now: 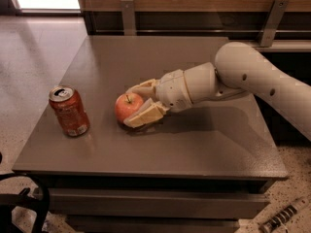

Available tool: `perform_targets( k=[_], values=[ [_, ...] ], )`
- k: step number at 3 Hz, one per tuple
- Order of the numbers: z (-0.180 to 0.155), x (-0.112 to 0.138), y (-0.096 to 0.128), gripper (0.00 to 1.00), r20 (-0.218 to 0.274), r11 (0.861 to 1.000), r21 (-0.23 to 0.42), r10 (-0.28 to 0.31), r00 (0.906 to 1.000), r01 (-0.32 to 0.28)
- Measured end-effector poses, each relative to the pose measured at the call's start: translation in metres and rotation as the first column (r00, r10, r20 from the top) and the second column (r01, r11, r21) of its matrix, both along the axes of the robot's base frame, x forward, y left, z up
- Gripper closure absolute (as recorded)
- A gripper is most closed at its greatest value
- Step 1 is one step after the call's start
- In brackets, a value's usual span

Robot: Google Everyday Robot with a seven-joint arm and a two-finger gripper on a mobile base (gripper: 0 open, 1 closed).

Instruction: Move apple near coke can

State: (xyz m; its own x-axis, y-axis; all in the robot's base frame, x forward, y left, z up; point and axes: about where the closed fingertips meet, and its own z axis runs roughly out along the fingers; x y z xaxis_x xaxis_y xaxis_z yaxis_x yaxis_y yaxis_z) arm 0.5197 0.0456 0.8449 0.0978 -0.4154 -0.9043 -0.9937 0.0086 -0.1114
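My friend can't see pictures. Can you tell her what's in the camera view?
The tool of a white robot arm is clamped around a red apple near the middle of a grey table. An orange-red coke can stands upright to the apple's left in the picture, with a gap between them.

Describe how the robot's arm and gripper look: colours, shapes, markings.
The arm is rounded and off-white, with two small dark dots on its shell and no cables showing. A segmented cylindrical wrist leads to the gripper, over the middle of the table at the apple; its fingers are flat, cream wedges.
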Motion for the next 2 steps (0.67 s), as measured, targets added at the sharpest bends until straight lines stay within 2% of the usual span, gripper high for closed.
perform_targets(
  k=[1, 2],
  values=[
    [-0.007, -0.0022, -0.0021, 0.99, -0.024, 0.999, -0.043, -0.03, 0.9993, 0.029],
    [-0.0068, -0.0025, -0.0014, 0.71, -0.024, 0.999, -0.044, -0.029, 0.9993, 0.028]
  ],
)
